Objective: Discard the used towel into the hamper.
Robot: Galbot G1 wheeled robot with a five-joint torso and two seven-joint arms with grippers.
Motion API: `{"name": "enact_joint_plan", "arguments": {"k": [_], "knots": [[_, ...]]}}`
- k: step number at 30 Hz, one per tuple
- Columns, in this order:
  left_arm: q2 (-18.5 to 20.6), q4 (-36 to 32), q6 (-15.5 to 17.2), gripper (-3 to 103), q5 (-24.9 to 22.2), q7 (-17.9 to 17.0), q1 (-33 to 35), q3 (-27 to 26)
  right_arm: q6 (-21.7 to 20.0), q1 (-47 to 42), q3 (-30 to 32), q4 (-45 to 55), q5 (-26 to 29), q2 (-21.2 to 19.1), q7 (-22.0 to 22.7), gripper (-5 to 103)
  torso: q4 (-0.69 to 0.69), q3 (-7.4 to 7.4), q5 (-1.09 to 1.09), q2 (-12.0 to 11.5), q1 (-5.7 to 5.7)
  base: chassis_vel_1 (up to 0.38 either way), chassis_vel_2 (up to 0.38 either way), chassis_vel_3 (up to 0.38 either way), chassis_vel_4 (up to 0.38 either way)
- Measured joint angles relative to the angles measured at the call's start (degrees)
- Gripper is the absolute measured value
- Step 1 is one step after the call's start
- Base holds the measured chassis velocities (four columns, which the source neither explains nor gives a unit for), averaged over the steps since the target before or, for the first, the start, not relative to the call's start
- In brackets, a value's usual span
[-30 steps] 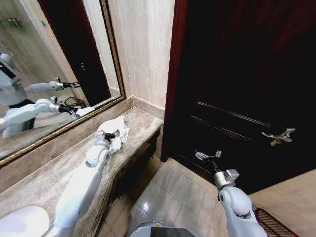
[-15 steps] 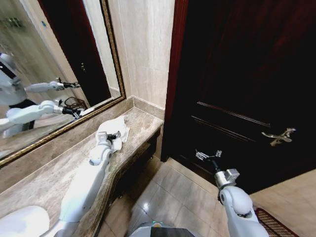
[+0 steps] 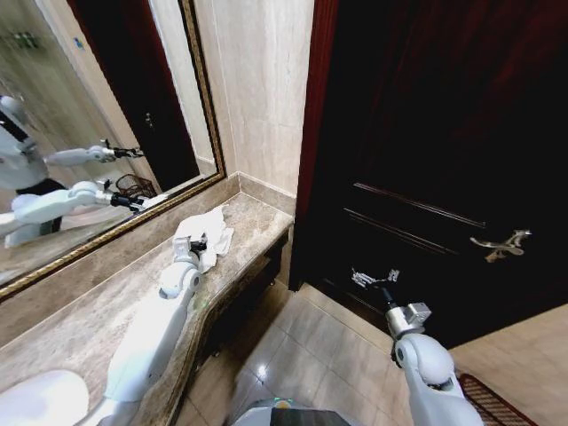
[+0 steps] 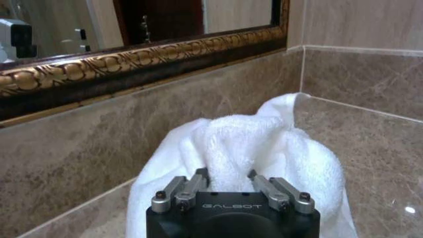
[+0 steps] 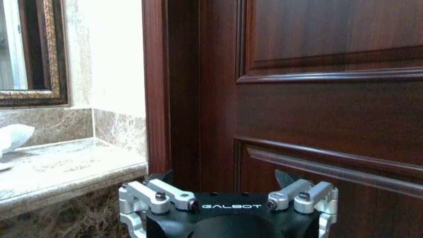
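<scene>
While its fingers straddled a raised fold of cloth, the robot's left hand (image 4: 225,179) reached into the crumpled white towel (image 4: 264,148) lying at the far end of the marble bench (image 3: 98,319), by the corner where the backsplash met the side wall. The fingers stood spread to either side of the fold, not yet pressed together, apparently lined up so that closing would gather a thick ridge rather than a loose edge. The towel sat bunched against the backsplash, just below a gilt-framed mirror (image 3: 106,115) in which the arm and a dark wire basket (image 3: 133,185) were reflected; the hamper itself could be made out directly too, beside the robot's right arm. The right hand (image 5: 225,184) hung idle and spread, well apart from the bench, facing a dark panelled door (image 3: 444,160) with a metal lever handle (image 3: 501,244). Glossy beige tiles (image 3: 319,355) covered the floor below.
</scene>
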Motion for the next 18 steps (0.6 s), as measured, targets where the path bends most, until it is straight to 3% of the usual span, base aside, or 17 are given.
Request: {"name": "enact_joint_plan", "arguments": {"k": [7,16,18], "knots": [[0.32,-0.78,-0.33,10,-0.15,0.31,0.59,-0.47,0.04,-0.47,0.15,0.85,0.03,0.14,0.11,100,0.00,0.00,0.00,0.00,0.00,0.000,0.000,0.000,0.000],[0.39,-1.46,-2.50,8,1.19,1.52,1.70,-1.13,0.04,-1.13,0.55,2.09,0.14,0.24,0.50,100,0.00,0.00,0.00,0.00,0.00,0.000,0.000,0.000,0.000],[0.59,-1.71,-4.28,8,1.23,2.09,2.09,-1.47,0.04,-1.35,0.61,2.43,0.16,0.36,0.56,100,0.00,0.00,0.00,0.00,0.00,0.000,0.000,0.000,0.000]]}}
